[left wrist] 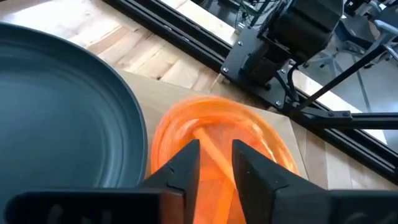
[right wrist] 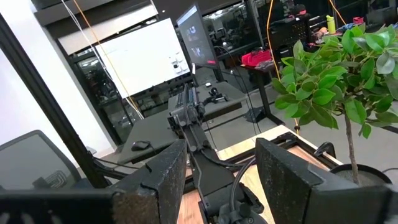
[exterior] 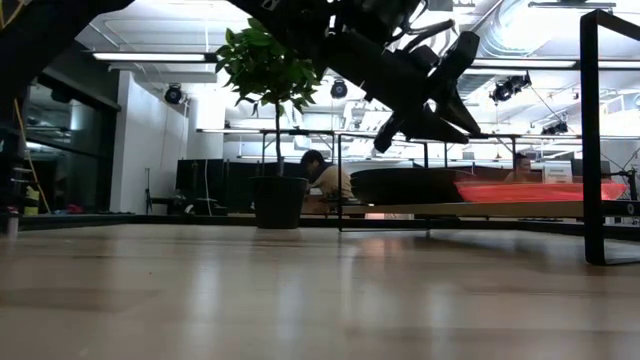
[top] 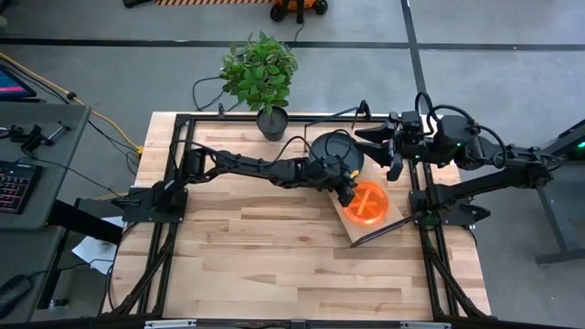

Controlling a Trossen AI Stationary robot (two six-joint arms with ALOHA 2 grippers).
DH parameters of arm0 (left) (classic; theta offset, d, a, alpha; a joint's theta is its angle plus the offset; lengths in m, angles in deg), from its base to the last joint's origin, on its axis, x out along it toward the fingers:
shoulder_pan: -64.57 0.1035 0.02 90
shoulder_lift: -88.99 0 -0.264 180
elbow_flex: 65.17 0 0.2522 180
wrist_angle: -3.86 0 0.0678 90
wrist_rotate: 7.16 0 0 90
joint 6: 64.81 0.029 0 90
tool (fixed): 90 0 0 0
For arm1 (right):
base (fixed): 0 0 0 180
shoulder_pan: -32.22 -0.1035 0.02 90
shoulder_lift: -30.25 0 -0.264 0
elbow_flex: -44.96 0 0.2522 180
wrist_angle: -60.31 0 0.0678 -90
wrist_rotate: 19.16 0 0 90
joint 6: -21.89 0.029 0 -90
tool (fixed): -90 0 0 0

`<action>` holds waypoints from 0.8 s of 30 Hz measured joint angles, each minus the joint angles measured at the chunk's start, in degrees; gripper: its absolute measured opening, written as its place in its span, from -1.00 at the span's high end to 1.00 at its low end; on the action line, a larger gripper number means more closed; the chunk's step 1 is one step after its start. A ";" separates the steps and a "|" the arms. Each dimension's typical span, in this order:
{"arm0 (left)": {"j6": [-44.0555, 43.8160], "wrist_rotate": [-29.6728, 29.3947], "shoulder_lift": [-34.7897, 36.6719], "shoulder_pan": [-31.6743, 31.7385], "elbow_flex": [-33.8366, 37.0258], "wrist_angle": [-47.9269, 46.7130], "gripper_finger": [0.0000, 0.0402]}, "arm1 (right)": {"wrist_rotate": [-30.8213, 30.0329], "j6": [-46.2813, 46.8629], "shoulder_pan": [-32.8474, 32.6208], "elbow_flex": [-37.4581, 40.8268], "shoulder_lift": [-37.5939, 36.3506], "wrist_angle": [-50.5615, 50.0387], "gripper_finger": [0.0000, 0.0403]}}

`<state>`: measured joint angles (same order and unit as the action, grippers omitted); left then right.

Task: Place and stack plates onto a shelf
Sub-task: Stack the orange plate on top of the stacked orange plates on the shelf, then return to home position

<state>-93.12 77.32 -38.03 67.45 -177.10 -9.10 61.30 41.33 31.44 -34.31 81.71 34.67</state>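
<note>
Shelf [top: 358, 233] at table's 3 o'clock: left gripper [top: 350, 194] parted above orange plates [top: 368, 203]; right gripper [top: 381, 149] gaping, empty.

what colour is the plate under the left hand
Bright translucent orange plate, clearest in the left wrist view.
</note>
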 joint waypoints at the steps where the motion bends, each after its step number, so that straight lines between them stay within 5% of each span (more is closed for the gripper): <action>1: 0.00 -0.13 0.00 0.00 0.00 -0.02 0.56 | 0.00 0.00 0.00 0.00 0.00 0.00 0.12; 9: 1.50 4.25 1.39 0.81 0.13 -2.44 0.35 | 0.00 0.45 0.00 0.00 0.00 -0.07 0.12; 13: 6.01 13.17 7.26 3.44 0.09 -8.94 0.34 | 0.00 1.48 0.00 0.00 0.02 -1.89 0.12; 16: 9.63 13.65 13.69 4.74 1.77 -15.80 0.37 | -0.02 1.82 0.00 0.00 0.02 -3.32 0.12; 20: 11.06 11.09 24.93 4.24 10.95 -14.09 0.46 | 0.00 2.60 -0.02 0.00 0.02 -4.00 0.12; 24: 10.57 6.74 37.93 1.51 27.59 -2.11 0.62 | 0.00 2.60 -0.02 0.00 0.02 -4.00 0.12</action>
<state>-82.56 84.06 -0.10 68.96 -149.51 -11.21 61.30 43.93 31.42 -34.31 81.73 30.68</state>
